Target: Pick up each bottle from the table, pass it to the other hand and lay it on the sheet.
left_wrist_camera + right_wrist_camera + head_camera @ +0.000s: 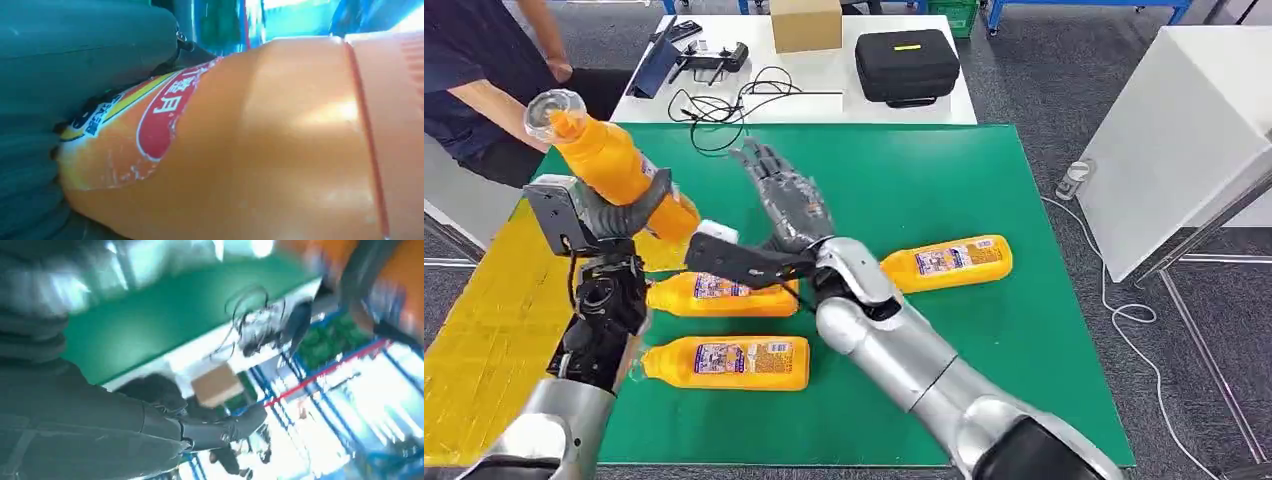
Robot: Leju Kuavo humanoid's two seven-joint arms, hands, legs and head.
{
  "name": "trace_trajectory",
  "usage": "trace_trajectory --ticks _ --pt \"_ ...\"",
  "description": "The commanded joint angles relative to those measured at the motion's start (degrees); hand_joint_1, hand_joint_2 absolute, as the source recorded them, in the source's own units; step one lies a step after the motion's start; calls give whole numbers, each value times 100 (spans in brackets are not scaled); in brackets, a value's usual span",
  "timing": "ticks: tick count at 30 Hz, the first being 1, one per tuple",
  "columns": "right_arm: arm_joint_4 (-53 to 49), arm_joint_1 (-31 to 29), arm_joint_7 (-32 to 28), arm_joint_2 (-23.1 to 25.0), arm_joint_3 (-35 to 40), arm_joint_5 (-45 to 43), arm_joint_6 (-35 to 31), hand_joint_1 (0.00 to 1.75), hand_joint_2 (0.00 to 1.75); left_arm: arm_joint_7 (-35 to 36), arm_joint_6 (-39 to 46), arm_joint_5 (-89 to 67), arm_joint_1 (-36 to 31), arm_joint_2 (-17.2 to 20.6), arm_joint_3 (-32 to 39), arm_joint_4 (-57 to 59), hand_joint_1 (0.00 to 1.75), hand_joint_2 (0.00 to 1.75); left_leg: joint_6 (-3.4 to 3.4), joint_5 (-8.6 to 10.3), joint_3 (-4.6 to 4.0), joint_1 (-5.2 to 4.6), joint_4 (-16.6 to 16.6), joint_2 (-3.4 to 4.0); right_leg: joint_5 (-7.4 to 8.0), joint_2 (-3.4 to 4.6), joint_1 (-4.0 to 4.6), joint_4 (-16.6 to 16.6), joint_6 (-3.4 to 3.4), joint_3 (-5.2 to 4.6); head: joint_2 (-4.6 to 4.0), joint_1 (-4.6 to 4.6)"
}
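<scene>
Currently left hand [614,215] grips orange plastic bottle [609,160], upper left; open right hand [789,200] apart; a mistimed handover risks dropping it.

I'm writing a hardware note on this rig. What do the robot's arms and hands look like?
Both arms are smooth, rounded silver shells. The right arm has dark joint seams and a black link with a white end cap at the wrist. The right hand is dark grey and mottled. The left forearm is black with exposed cables below a boxy grey wrist block; the left hand is dark grey.
</scene>
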Motion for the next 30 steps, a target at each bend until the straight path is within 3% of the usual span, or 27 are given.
trace_trajectory --ticks 1,4,7,9,13,14,15,16,17,20,30 --pt "-1437 520 -125 -734 -1383 172 287 0 0 118 907 -1078 -640 444 136 1168 175 175 -3 -3 1 6 5 -14 -6 -23 6 -3 6 12 -2 0" --pt "-1860 708 -211 -1011 -1574 -24 476 0 0 662 1992 -2521 -748 722 -116 1427 175 175 -4 -3 -5 8 7 -13 -3 -21 5 -3 4 7 0 0" --pt "-1988 774 -276 -1115 -1525 -156 639 0 0 2157 1992 -7196 -195 558 1804 51 175 175 -4 -3 -1 4 3 -4 -3 -13 3 -5 3 5 0 2" --pt "-1955 760 -317 -1109 -1392 -221 719 0 0 2622 1992 -8405 -108 651 1910 112 175 175 -5 -7 -2 7 5 11 -2 1 5 -4 3 3 0 0" --pt "-1870 646 -341 -1064 -1166 -318 789 0 0 3799 1992 -8756 -20 1111 616 827 175 175 -7 -6 9 1 -4 26 -1 15 -3 -3 1 5 0 2" --pt "-1883 651 -335 -1090 -1113 -326 813 0 0 4169 1992 -8756 -95 1247 -76 1272 175 175 -5 -3 6 -3 -5 20 -2 11 -7 -1 1 1 -2 -2" --pt "-1883 651 -335 -1090 -1113 -326 813 0 0 4169 1992 -8756 -95 1247 -76 1272 175 175 -10 -6 11 3 -3 22 -3 9 0 -2 1 7 0 -2" --pt "-2115 710 -232 -1321 -925 -549 773 0 0 4660 1592 -8036 123 1542 -872 769 175 175 -6 -2 5 1 -4 12 -3 3 2 -4 1 1 0 0" --pt "-1974 695 -206 -1227 -923 -531 761 0 0 4465 1992 -8099 -177 1373 -1121 1709 175 175 -3 -1 2 -2 -3 4 -4 -4 0 -2 2 -2 0 -2" --pt "-2004 834 -278 -1318 -970 -519 693 0 0 4316 1992 -8301 -361 1234 -1027 2312 175 175 -6 -1 10 4 -4 -19 -7 -26 8 -8 5 15 -2 -2" --pt "-2157 1042 -313 -1354 -1043 -481 697 0 0 3901 1494 -8380 -451 1098 -997 2543 175 175 -13 -3 1 5 6 -8 -11 -21 2 1 3 9 0 0"
